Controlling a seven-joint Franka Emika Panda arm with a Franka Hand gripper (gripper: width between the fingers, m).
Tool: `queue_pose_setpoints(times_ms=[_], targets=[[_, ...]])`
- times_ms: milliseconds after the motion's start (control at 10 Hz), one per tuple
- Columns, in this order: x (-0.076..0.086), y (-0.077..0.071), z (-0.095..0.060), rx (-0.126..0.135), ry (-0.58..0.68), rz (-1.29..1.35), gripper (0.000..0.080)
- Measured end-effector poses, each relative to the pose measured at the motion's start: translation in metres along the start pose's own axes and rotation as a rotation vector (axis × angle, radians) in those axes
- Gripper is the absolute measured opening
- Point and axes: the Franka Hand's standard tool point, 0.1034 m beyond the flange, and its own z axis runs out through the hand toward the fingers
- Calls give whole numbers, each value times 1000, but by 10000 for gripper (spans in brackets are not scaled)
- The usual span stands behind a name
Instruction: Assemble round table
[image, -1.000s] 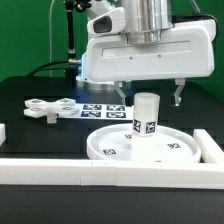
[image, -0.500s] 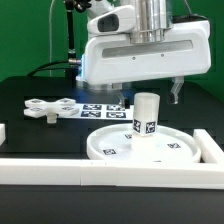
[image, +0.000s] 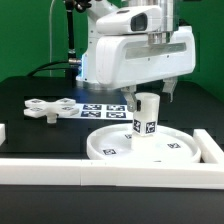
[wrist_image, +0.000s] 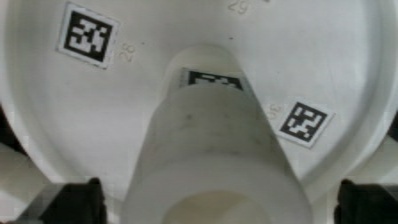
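The large rimmed round disc (image: 143, 145) lies flat on the table near the front. The short cylindrical leg (image: 146, 115) stands upright at its middle, tags on its side. My gripper (image: 152, 98) is open just above and around the leg's top, one finger on each side, not touching it. In the wrist view the leg (wrist_image: 222, 150) rises from the disc (wrist_image: 178, 45) toward the camera, with the dark fingertips (wrist_image: 75, 203) apart on either side of its top. The cross-shaped lobed base (image: 48, 108) lies flat at the exterior view's left.
The marker board (image: 100, 110) lies behind the disc. White border rails run along the front (image: 100, 175), at the exterior view's right (image: 210, 150) and left (image: 3, 132). A black cable stand rises at the back.
My gripper has turned about its vertical axis nearly in place, and its fingers still straddle the leg's top. The leg, disc and base have not moved.
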Motion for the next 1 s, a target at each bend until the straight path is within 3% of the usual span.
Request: queue_pose_setpoints(times_ms=[300, 700, 1000], targets=[[-2, 3, 0, -6, -4, -202, 649], [4, 1, 3, -69, -53, -663, 649], [6, 0, 5, -88, -97, -899, 649]])
